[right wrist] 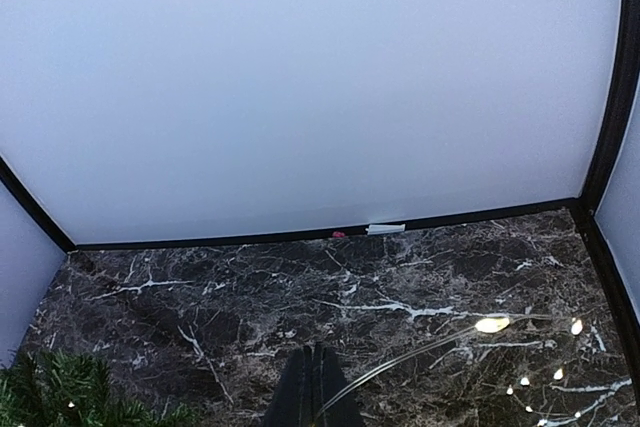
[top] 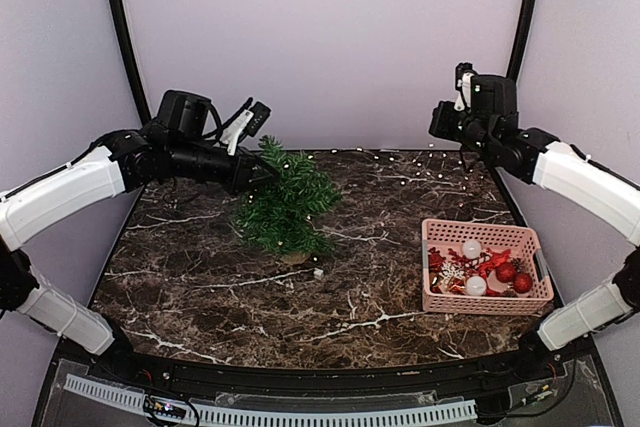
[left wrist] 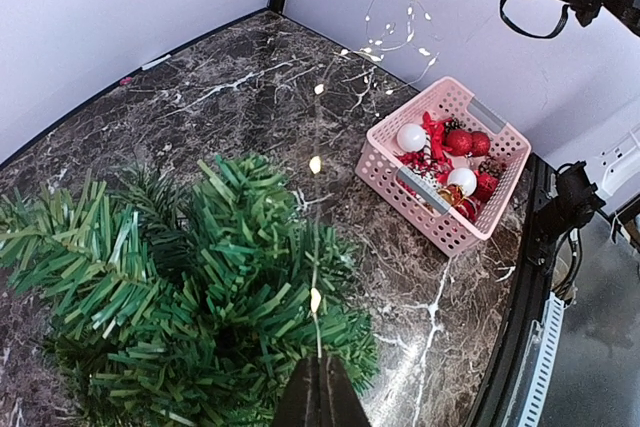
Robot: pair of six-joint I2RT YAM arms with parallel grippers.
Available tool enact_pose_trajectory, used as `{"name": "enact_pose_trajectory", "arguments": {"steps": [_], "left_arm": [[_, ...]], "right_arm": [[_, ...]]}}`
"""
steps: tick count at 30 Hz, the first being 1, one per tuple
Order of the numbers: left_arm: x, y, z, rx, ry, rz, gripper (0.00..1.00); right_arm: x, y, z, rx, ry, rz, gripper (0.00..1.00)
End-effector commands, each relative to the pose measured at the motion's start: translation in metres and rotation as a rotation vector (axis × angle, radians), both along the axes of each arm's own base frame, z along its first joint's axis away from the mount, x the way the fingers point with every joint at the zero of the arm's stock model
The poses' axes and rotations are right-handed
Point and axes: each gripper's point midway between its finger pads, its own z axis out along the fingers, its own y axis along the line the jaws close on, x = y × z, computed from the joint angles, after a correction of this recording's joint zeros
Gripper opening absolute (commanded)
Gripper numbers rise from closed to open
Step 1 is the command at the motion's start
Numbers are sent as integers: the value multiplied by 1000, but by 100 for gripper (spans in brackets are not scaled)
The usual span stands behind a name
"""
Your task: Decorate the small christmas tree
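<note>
Dark, white-veined marble is covering the table (top: 200, 282), and plain pale walls are closing it in on three sides.

The left gripper (left wrist: 320, 395) is pressing its fingers together on the thin wire of the light string (left wrist: 315, 164). It is reaching into the top of the small christmas tree (top: 290, 202) from the tree's 9 o'clock side. The tree is standing upright left of the table's centre, toward 10 o'clock in the top view. From that pinch the wire is running over the upper branches and out toward 2 o'clock, with its small bulbs glowing. The right gripper (right wrist: 315, 389) is clamping the far part of the same string, lifted above the table's 1 o'clock corner. Between the two arms the string is sagging, and part of it is dangling in loops below the right gripper.

At 4 o'clock the pink basket (top: 485, 228) is sitting well apart from the tree. It is holding red and white baubles and other red trimmings, none of them yet on the tree.

By my reading, the lights are being draped first. The next move is calling for the right arm to carry its end around the tree while the left anchors the wire in the branches.
</note>
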Motion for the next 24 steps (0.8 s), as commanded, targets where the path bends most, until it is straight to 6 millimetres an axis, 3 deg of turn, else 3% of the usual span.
{"name": "enact_pose_trajectory", "arguments": {"steps": [1,5,10,18,24], "left_arm": [[-16,6,26,-68,-100,-41,0],[-41,11,30,-112,-165,-127,0],[-61,12,10,-103,-143,-196,0],[-73,-3,-29,68,-154,-216,0],[-74,-15,-40,95,-158,-224,0]], "right_arm": [[-17,-4,20,44,-40,32,0],[-38,-9,27,82,-36,65,0],[-66,-17,21,131,-5,90,0],[-87,-37,-23,125,84,30,0],[-93,-48,-30,116,87,-11,0]]}}
